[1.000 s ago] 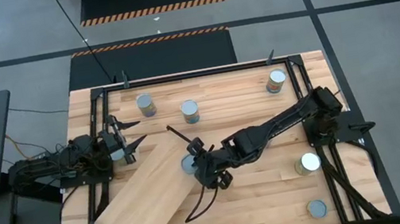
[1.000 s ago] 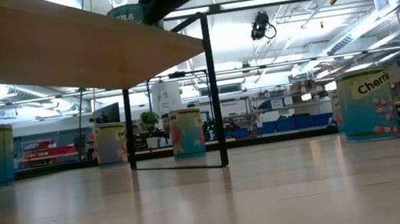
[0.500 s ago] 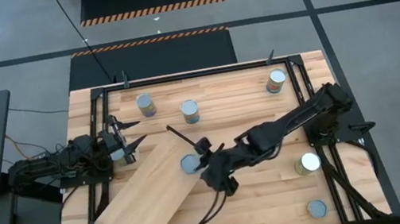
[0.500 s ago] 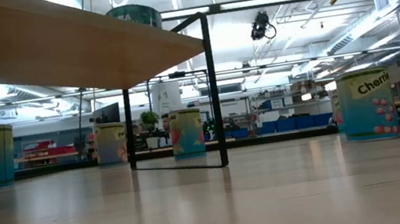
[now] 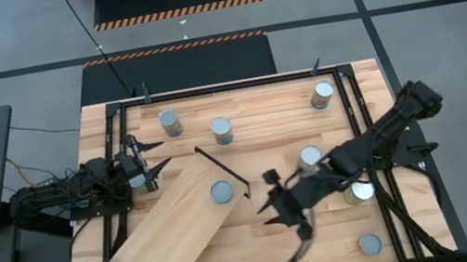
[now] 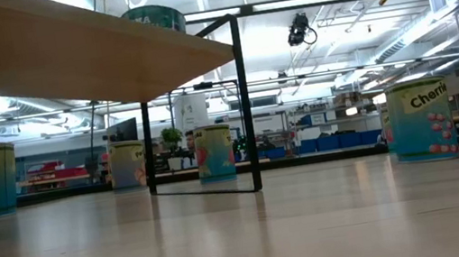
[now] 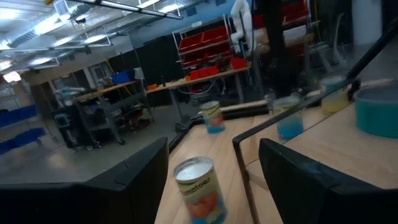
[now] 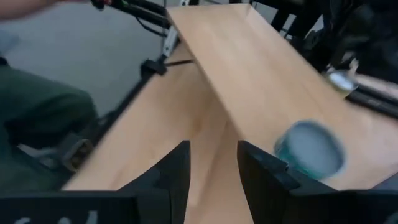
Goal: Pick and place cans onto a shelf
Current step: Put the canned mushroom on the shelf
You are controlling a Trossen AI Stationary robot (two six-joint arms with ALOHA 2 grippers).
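Observation:
The shelf [image 5: 174, 230] stands slantwise on its black legs at the table's near left. One can [image 5: 221, 191] stands on its end on the shelf's far right corner and shows again in the right wrist view [image 8: 309, 149] and in the low view [image 6: 154, 17]. Several more cans stand on the table, among them one [image 5: 310, 156] beside my right arm and one [image 5: 360, 190] under it. My right gripper [image 5: 271, 202] hovers open and empty just right of the shelf, above the table. My left gripper [image 5: 151, 159] waits open at the table's left, beside the shelf's far edge.
Cans stand at the far side [image 5: 171, 122], [image 5: 222, 130], [image 5: 323, 94] and at the near right corner [image 5: 370, 244]. A black frame [image 5: 236, 84] runs round the table. Bare tabletop [image 5: 263, 258] lies between the shelf and the right-hand cans. A person's green-clad leg [image 8: 37, 118] shows beyond the table.
My right gripper has drawn back from the can on the shelf toward the table's right edge, rising and rolling about its own line. The can stays upright on the shelf's corner. In the low view the dark gripper above the can is gone.

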